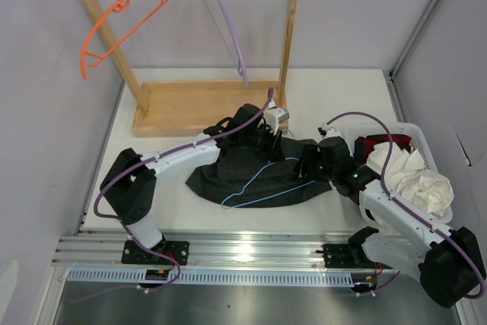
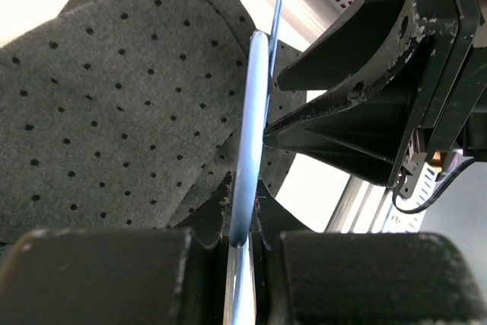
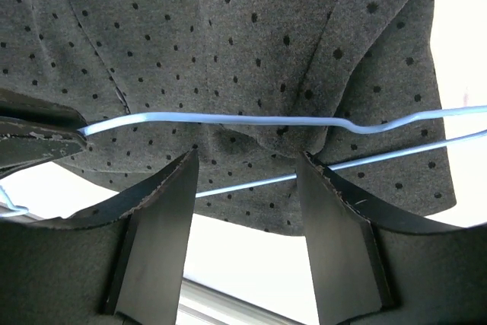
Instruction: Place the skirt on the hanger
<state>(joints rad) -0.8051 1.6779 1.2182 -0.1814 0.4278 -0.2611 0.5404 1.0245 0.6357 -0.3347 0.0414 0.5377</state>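
The skirt lies spread on the table in the centre of the overhead frame, with the hanger resting on top of it rather than threaded through it. The main risk, as I judge it, is that the soft fabric bunches or drags along when the thin wire is moved, so the waist never opens for the wire to pass. The left tool is clamped tight on the hanger wire; so narrow a pinch could let the wire twist or slip out. The right tool stands part open and holds nothing — its jaws straddle wire and cloth and could catch both together. At the right of the overhead frame a white basket holds a white cloth and a smaller dark red cloth.
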